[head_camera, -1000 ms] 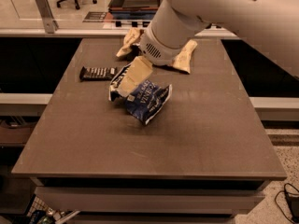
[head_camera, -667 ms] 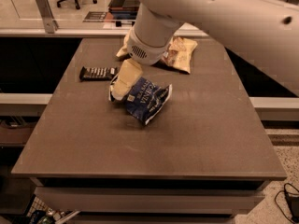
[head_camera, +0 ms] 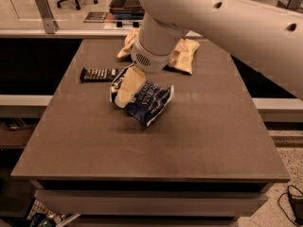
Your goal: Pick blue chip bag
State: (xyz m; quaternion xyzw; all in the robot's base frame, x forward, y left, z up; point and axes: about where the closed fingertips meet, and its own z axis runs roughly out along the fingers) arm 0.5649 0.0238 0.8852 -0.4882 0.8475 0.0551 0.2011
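Observation:
The blue chip bag point(head_camera: 151, 103) lies crumpled on the brown table point(head_camera: 142, 155), a little left of its middle, dark blue with white lettering and whitish edges. My gripper point(head_camera: 127, 88), beige, hangs from the big white arm and hovers over the bag's far end, covering part of it. The bag rests on the table top.
A yellow-and-brown chip bag point(head_camera: 183, 56) lies at the back of the table, partly hidden behind the arm. A small dark flat candy bar point(head_camera: 98, 74) lies to the left of the blue bag. Office floor and a chair show beyond the table's far edge.
The arm has swung left and the gripper has come down a little over the bag's far end. The bag has stayed in place.

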